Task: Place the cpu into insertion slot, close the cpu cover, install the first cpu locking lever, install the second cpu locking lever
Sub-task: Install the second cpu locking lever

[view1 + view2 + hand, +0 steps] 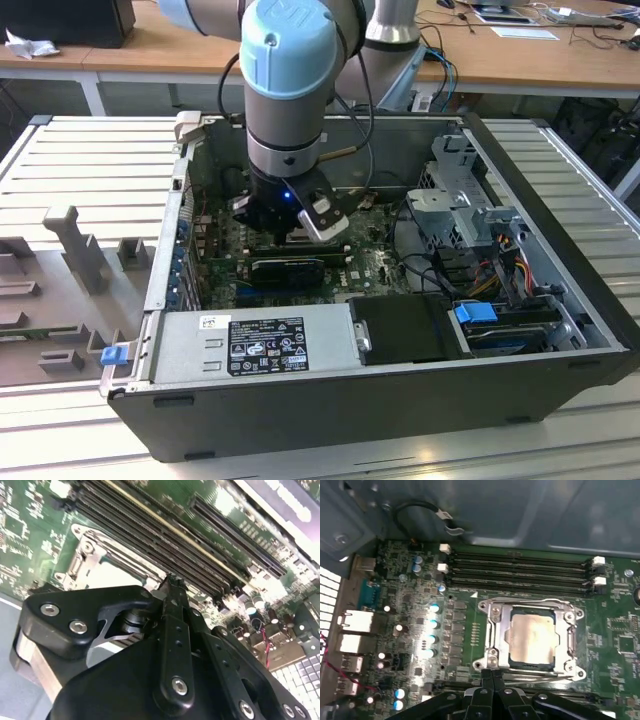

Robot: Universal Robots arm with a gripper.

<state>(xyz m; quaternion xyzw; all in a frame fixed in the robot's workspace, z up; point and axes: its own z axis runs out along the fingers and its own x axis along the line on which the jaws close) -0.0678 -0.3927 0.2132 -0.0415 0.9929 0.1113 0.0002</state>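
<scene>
Cpu [531, 639] lay seated inside insertion slot [490, 630] under closed cpu cover [568, 639]. Gripper [492, 676] sat just beside socket, 6 o'clock edge in first wrist view, fingers together, empty. Motherboard [465, 625] lay inside computer case [560, 200].

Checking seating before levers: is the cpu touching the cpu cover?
Cannot tell. In the first wrist view the cpu shows through the cpu cover window; their edges meet visually, contact unclear.

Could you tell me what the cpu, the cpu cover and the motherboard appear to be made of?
The cpu looks like metal with a matte, pale silvery-beige face, showing a soft sheen and no sharp glints. The cpu cover around it seems to be bare grey metal, with bright glints along its edges. The motherboard looks like green lacquered circuit board, glossy under the light.
</scene>
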